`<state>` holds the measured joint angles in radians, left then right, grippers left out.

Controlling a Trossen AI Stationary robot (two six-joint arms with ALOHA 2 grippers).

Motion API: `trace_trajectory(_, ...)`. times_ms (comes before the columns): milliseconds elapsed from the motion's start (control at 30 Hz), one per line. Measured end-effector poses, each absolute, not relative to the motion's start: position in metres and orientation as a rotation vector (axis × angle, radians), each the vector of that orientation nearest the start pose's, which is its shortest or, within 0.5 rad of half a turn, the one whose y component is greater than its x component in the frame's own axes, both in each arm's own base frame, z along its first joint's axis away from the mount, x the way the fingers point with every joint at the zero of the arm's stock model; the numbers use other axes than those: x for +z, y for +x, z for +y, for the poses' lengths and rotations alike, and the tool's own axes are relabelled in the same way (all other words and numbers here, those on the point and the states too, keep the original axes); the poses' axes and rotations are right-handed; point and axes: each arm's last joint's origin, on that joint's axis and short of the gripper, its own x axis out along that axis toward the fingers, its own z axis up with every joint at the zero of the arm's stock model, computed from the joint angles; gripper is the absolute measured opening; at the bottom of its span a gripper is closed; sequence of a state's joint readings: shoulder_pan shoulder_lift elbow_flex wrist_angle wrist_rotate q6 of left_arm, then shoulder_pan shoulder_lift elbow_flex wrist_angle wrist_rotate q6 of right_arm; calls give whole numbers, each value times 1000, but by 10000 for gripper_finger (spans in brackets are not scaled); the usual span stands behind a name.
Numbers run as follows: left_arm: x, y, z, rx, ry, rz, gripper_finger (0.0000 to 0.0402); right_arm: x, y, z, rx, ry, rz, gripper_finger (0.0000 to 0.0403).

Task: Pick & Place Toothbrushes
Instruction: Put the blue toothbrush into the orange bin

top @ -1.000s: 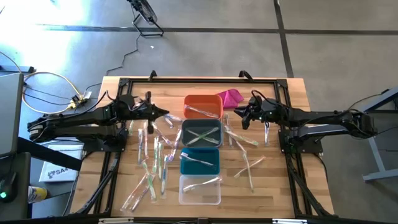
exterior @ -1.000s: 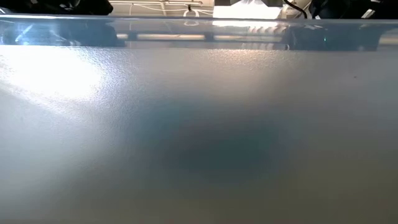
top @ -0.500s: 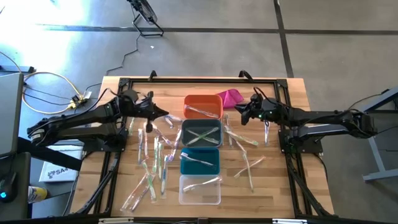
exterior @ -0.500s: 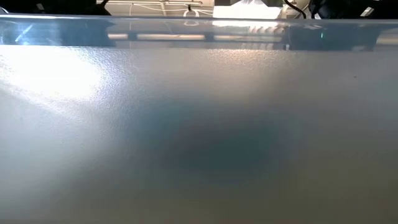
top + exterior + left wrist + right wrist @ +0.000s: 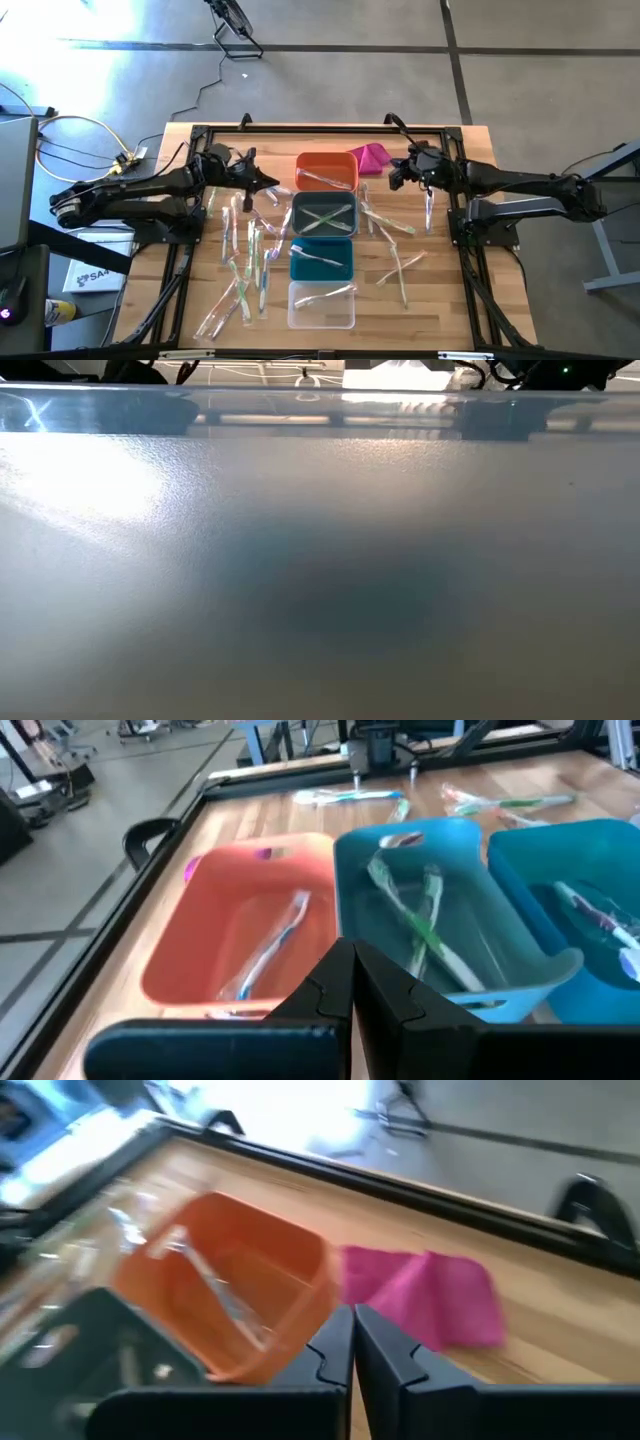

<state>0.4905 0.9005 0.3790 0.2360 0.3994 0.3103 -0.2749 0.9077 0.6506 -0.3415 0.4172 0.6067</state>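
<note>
Wooden slatted table (image 5: 440, 300) with black frame, viewed from above. Down the table's middle, a column of four small rectangular plastic bins: orange bin (image 5: 326, 171) farthest back, then grey-blue bin (image 5: 323, 216), teal bin (image 5: 321, 261), clear bin (image 5: 321, 305) nearest the front edge. In the orange bin, one thin wrapped toothbrush (image 5: 322, 180) lying aslant; in the grey-blue bin, two green-tinted wrapped toothbrushes (image 5: 324, 215) crossed over each other; in the teal bin, one white wrapped toothbrush (image 5: 318, 257); in the clear bin, one clear-wrapped toothbrush (image 5: 325, 295). Loose pile of thin wrapped toothbrushes (image 5: 245, 265) scattered on the boards left of the bins, reaching toward the front left corner; smaller scatter of wrapped toothbrushes (image 5: 395, 245) right of the bins. Crumpled magenta cloth (image 5: 371, 157) on the table just right of the orange bin's back corner, touching or nearly so. Left gripper (image 5: 268, 183) above the table just left of the orange bin, fingers pressed together with nothing between them; same in the left wrist view (image 5: 352, 982), dark fingertips meeting in front of the orange and grey-blue bins. Right gripper (image 5: 393, 180) above the table right of the magenta cloth, fingers likewise together and empty; in the right wrist view (image 5: 353, 1348), fingertips meeting over the boards with orange bin and cloth beyond. Low view blocked almost wholly by a pale frosted surface (image 5: 320, 580).
</note>
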Motion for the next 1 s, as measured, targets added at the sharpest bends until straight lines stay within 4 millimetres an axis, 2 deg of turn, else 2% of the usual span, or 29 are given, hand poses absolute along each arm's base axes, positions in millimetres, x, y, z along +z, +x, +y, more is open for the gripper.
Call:
trace_trajectory(133,213,170,84,81,154,270,1,253,171,-62,-930,551,458,3)
trace_trajectory(300,213,167,89,111,137,272,1,245,172,-63,-1027,596,579,3)
trace_trajectory(500,213,167,90,121,120,273,1,224,178,-65,-1119,649,750,3)
trace_trajectory(733,213,167,90,121,120,274,1,199,176,-63,-1205,869,977,3)
trace_trajectory(1000,213,167,90,122,121,275,1,186,176,-63,-1262,847,1117,3)
